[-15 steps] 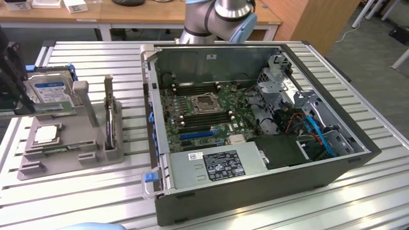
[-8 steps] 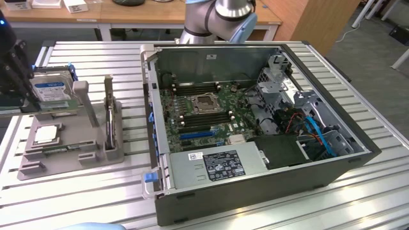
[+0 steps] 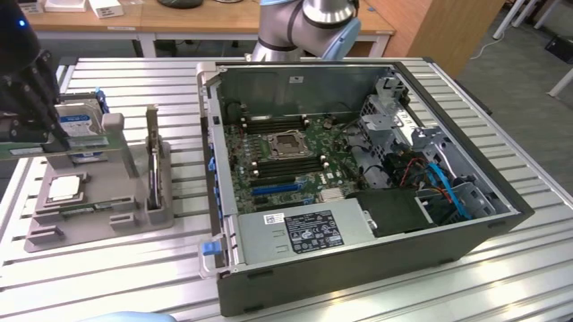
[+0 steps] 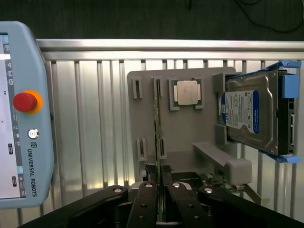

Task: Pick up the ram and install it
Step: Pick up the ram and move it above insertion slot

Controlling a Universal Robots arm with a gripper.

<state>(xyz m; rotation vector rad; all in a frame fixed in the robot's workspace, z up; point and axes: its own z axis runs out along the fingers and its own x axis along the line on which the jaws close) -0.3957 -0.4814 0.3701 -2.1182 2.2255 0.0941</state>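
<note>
Tabletop (image 3: 107, 282): slatted metal, carries all items.

PC case (image 3: 358, 265): centre-right of the exterior view, on its side w/ panel off. Judged: so the motherboard (image 3: 296, 178) faces up for access from above.

Arm (image 3: 313, 20): base at top centre, behind the case.

Grey holder (image 4: 190, 137): left of the exterior view, beside the case. Posts and slots keep each part at a fixed spot. Judged: for repeatable pick-up.

HDD (image 4: 247, 116): propped on edge btwn posts, right of the wrist view.

Ram (image 4: 157, 118): thin strip seen edge-on, running up from bottom centre of the wrist view, over the holder. Fingers (image 4: 145, 197) are clamped on its two flat faces, one each side. Judged: this grip keeps the stick straight and leaves its lower edge free. It appears lifted off the holder, but that is not certain. Not yet at the case.

CPU (image 4: 186, 92): flat in its recess, upper centre of the wrist view, just beside the ram's line, untouched.
</note>
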